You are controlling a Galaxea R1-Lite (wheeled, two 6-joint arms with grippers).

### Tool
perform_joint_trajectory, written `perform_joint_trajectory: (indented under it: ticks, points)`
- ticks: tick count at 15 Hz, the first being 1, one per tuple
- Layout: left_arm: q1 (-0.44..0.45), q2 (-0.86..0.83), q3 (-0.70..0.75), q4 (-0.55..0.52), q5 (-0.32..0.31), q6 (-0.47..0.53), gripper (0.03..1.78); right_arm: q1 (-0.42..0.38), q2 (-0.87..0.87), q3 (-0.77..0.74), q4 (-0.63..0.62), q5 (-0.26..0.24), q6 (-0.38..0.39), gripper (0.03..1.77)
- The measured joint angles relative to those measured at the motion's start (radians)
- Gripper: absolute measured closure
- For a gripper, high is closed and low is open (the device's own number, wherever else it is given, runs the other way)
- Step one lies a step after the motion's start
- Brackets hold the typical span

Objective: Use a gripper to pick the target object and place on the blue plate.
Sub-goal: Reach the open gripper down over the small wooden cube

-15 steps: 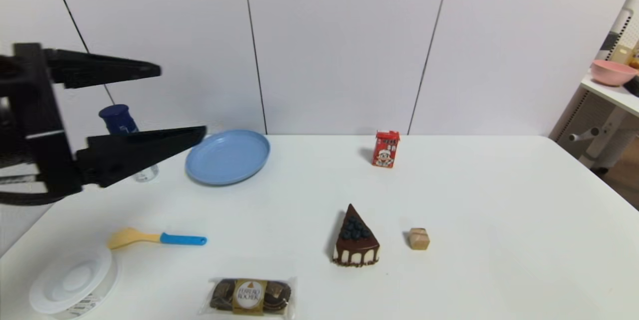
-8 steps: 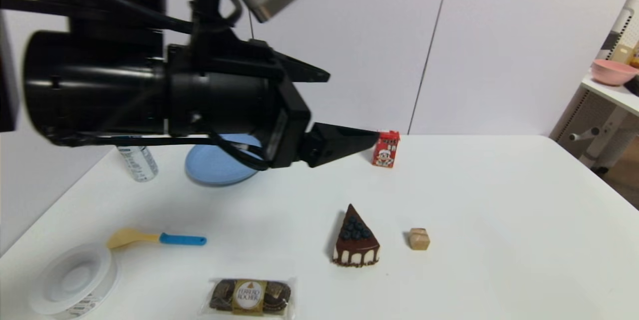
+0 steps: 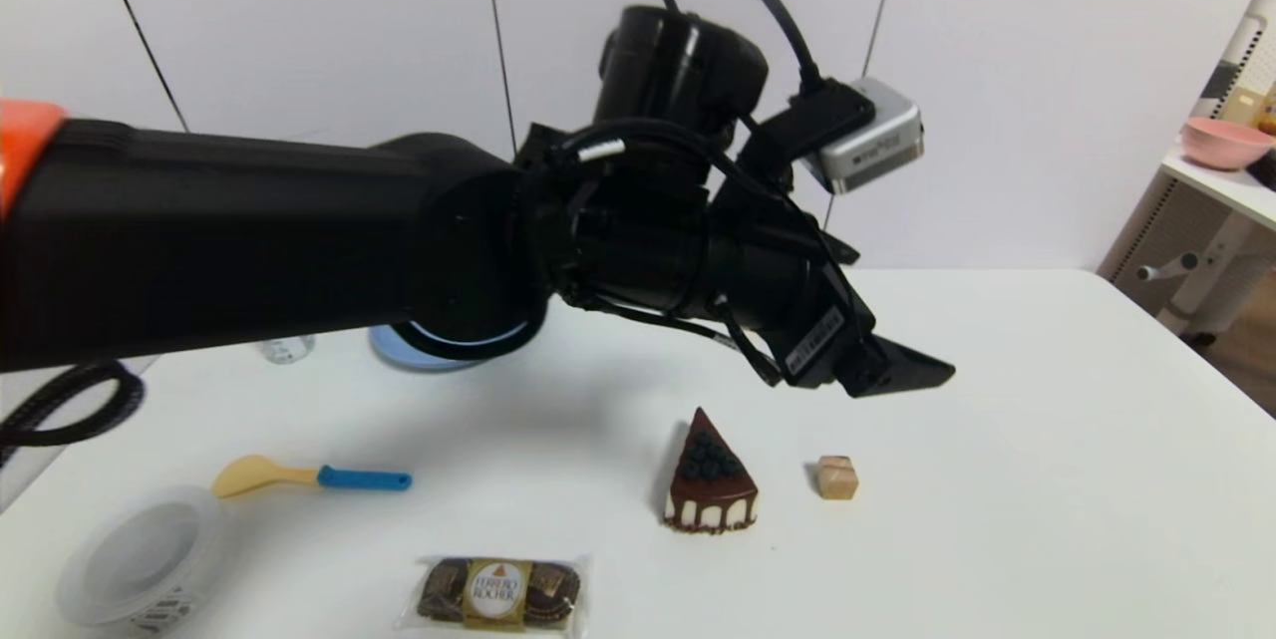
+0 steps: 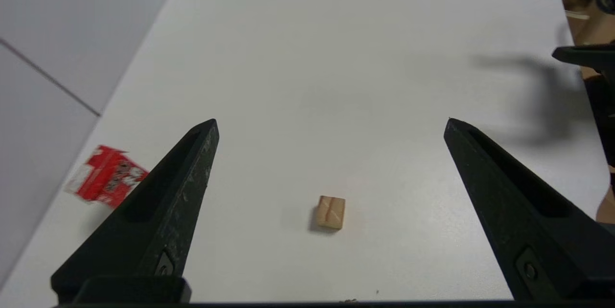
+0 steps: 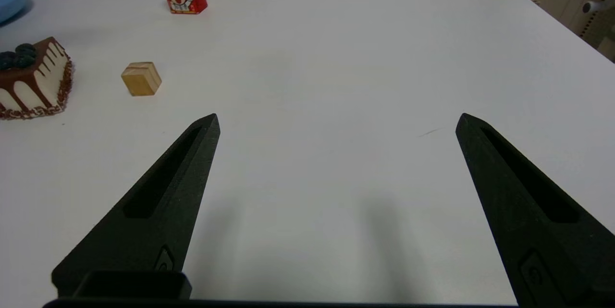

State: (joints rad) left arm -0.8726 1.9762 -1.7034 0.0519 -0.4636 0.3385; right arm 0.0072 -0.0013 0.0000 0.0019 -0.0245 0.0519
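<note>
- White table [image 3: 1047, 479] against a pale panelled wall [image 3: 329, 71].
- Small wooden cube [image 3: 836, 477], no long axis, sits flat at 3 o'clock of the cake slice [image 3: 710, 475].
- Left claw [image 4: 331, 123] hovers above the cube, fingers wide apart.
- Right claw [image 5: 336, 120] idle, fingers apart.
- Blue plate [image 3: 439, 352] at 10 o'clock, mostly hidden.

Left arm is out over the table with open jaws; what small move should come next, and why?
Probably lower the left gripper straight down over the wooden cube. Its jaws are wide apart, the cube lies on the table between and below them, untouched.
</note>
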Motion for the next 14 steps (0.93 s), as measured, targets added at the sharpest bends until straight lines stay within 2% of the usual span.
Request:
perform_joint_trajectory:
  ticks: [1,3,14]
  points:
    - [-0.001,0.039,-0.012,0.009,-0.037,0.002,0.12,0.0,0.0,0.0,-0.001,0.0,0.0,0.1]
    - [0.001,0.1,-0.027,0.005,-0.061,0.012,0.12,0.0,0.0,0.0,0.0,0.0,0.0,0.1]
    - [0.009,0.286,-0.051,0.013,-0.057,0.126,0.12,0.0,0.0,0.0,0.0,0.0,0.0,0.1]
